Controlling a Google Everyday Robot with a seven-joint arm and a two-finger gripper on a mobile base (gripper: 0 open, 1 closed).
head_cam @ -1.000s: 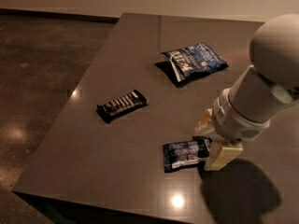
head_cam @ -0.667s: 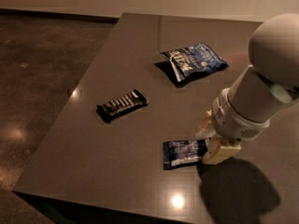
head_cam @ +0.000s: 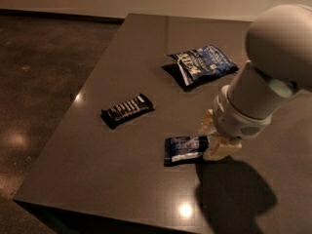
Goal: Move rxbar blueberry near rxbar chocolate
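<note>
Low at the near right of the worktop (head_cam: 122, 174): fingers (head_cam: 222, 150) of gripper (head_cam: 210, 141) clenched on the right end of rxbar blueberry (head_cam: 185, 149); best to lift clear, then carry left toward rxbar chocolate (head_cam: 127, 109), well apart.

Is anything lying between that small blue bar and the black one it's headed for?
Nothing visible: only bare table separates the blue bar from the black bar. The bag lies farther back, off that line. The gripper is at the blue bar's end away from the black bar.
</note>
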